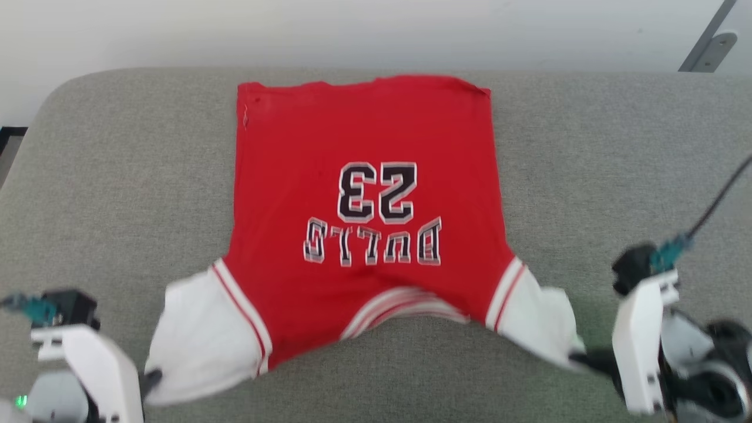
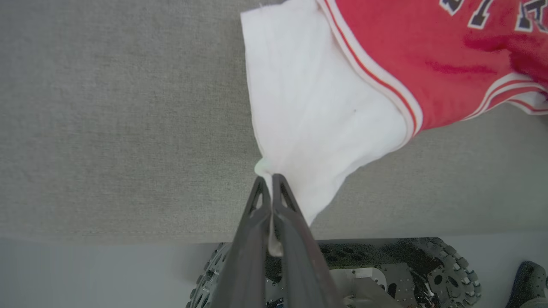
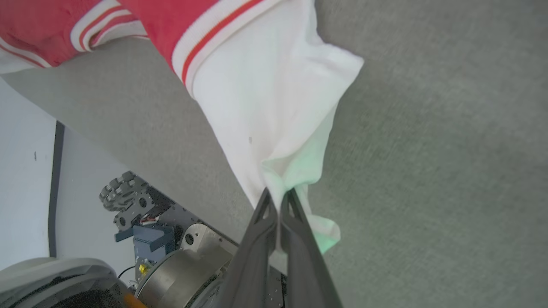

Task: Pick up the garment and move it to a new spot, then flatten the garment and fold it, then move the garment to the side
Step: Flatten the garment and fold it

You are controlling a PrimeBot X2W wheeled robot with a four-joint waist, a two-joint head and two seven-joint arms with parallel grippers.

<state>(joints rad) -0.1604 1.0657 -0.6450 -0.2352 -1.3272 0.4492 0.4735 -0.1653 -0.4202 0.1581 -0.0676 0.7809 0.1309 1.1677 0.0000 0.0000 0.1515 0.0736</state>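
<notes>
Left gripper (image 2: pixel 269 177) and right gripper (image 3: pixel 279 192) pinch garment (image 1: pixel 364 147) by white corners (near cushion (image 1: pixel 617 147) edge).

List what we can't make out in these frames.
- Garment underside: head view, covered by its own top layer.
- Lettering: left wrist view, cut off by the top edge.
- Fabric depth inside left tool and right tool: wrist views, hidden between the shut fingers.
- White fabric edges by both tools: head view, blurred.
</notes>
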